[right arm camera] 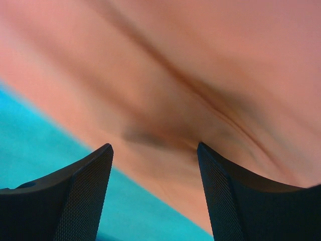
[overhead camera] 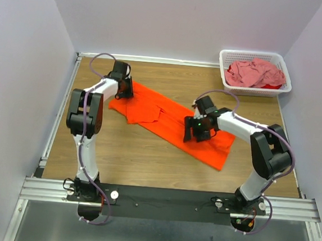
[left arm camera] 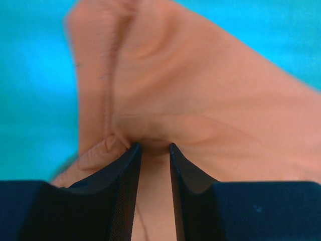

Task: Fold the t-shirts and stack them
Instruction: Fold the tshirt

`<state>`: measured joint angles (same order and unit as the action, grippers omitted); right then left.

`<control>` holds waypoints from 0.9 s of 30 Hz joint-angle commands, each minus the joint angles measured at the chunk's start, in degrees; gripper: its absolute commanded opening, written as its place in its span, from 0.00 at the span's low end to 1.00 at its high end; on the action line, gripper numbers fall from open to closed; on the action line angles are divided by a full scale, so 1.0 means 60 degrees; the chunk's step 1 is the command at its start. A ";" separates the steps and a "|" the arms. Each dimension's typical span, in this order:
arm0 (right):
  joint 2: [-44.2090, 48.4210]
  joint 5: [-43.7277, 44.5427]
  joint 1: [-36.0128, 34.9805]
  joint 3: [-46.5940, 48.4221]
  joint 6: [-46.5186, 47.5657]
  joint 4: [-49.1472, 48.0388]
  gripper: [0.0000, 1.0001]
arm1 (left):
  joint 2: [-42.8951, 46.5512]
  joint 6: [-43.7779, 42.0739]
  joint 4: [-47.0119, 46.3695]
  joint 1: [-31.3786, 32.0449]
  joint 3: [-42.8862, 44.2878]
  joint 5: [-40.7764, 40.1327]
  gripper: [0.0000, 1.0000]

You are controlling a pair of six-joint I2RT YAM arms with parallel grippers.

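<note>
- left gripper (left arm camera: 155,147): one. jaws are standing narrow and clenching a raised fold of the orange shirt (overhead camera: 167,118). the cloth is bunching between the two dark fingers (left arm camera: 125,186) and running on beyond their tips.
- right gripper (right arm camera: 154,148): one. jaws are standing wide and released, gripping nothing. they are hovering just over the same shirt, whose creased cloth is showing in the gap between the tips and beyond them. whether the tips are touching the cloth i cannot tell.
- orange shirt: one. it is lying spread and rumpled on the table (overhead camera: 146,164), stretching from the left jaws, which are pinching its far end, to under the right jaws and past them.
- pink shirt (overhead camera: 250,72): it is sitting crumpled in a heap, well beyond the right jaws and apart from both grippers. how many pieces are making up the heap i cannot tell.
- basket (overhead camera: 251,54): one, white lattice, holding the pink heap.
</note>
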<state>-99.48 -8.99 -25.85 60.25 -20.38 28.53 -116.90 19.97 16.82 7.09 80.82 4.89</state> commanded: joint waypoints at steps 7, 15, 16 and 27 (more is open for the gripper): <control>-0.0763 -0.1696 -0.2460 0.1133 0.0378 0.3256 0.77 | -0.3147 -0.1027 0.2133 -0.0142 0.4912 -0.1926 0.38; -0.0002 0.1526 -0.2431 0.2527 0.1067 0.3974 0.82 | -0.1393 -0.0648 0.1387 -0.0128 0.4186 -0.2030 0.38; 0.0013 0.1905 -0.2373 0.2469 0.1213 0.3989 0.83 | -0.0839 -0.0430 0.1343 -0.0127 0.3950 -0.2161 0.38; -0.0763 0.1543 -0.2269 0.2395 0.1991 0.3945 0.83 | 0.0880 0.0172 0.0948 0.0882 0.0626 -0.1694 0.38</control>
<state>-102.06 -0.49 -39.53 74.28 -10.90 50.74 -110.56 18.74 23.09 8.69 90.89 -6.13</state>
